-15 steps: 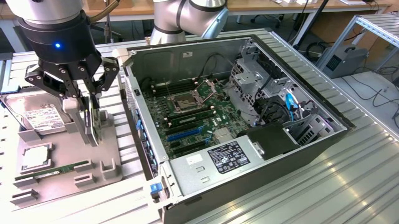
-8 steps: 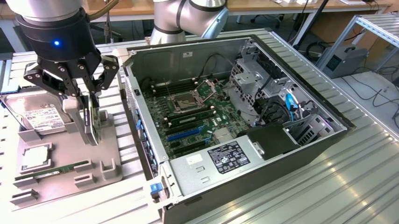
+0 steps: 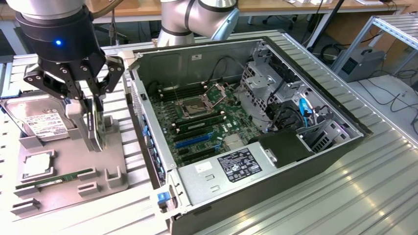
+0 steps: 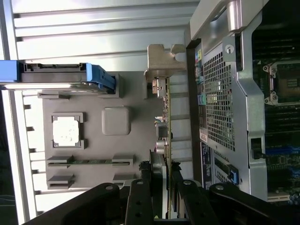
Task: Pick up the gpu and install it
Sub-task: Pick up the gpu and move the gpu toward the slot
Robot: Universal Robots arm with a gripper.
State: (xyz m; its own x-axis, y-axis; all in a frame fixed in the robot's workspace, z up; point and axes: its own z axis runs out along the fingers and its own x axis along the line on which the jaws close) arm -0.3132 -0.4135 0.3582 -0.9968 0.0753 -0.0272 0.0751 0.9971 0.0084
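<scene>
Black tool [image 3: 88, 115] closed on the gpu [image 3: 98, 132], with one finger on each face of the board and only a narrow gap between them. The card hangs on edge directly below the tool, its silver bracket [image 4: 161, 61] at the end away from the fingers, over the grey holder tray [image 3: 65, 161]. Whether it has cleared its slot cannot be told. A hard drive [image 3: 39, 117] lies to one side of the tool, the open computer case [image 3: 261, 196] to the other. Best practice here is probably an upright board and a straight pull, so the lower edge does not snag the holder posts.
</scene>
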